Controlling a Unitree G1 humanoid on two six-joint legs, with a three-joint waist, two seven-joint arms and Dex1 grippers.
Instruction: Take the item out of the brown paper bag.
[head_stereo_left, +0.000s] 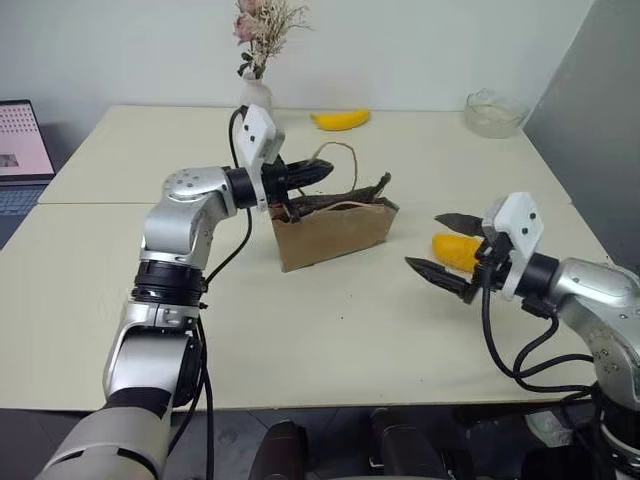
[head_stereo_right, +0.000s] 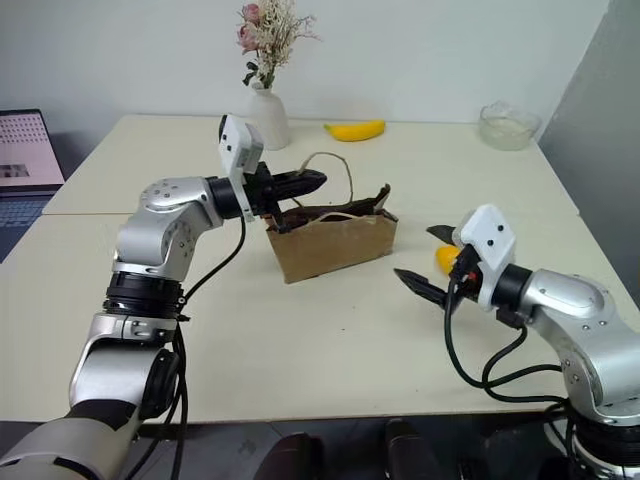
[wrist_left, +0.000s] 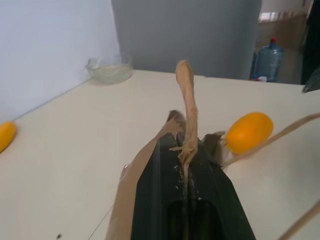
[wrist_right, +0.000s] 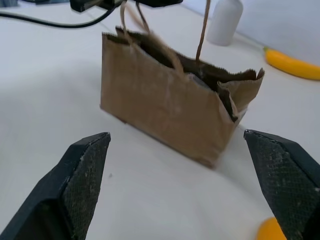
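The brown paper bag (head_stereo_left: 335, 235) stands upright mid-table, its mouth open and crumpled. My left gripper (head_stereo_left: 320, 172) hovers over the bag's left end, shut on one tan cord handle (wrist_left: 187, 100) that arches up loosely. The item (head_stereo_left: 455, 250), a small rounded orange-yellow fruit, lies on the table to the right of the bag, outside it. My right gripper (head_stereo_left: 422, 240) is well above the table, pointing toward the bag, open wide. The item is below its fingers (wrist_right: 82, 170), not between them, and neither finger presses on it.
A banana (head_stereo_left: 340, 120) and a white vase (head_stereo_left: 255, 95) with dried flowers stand at the far side of the table. A glass bowl (head_stereo_left: 495, 112) sits at the far right corner. A laptop (head_stereo_left: 20, 150) is at the left edge.
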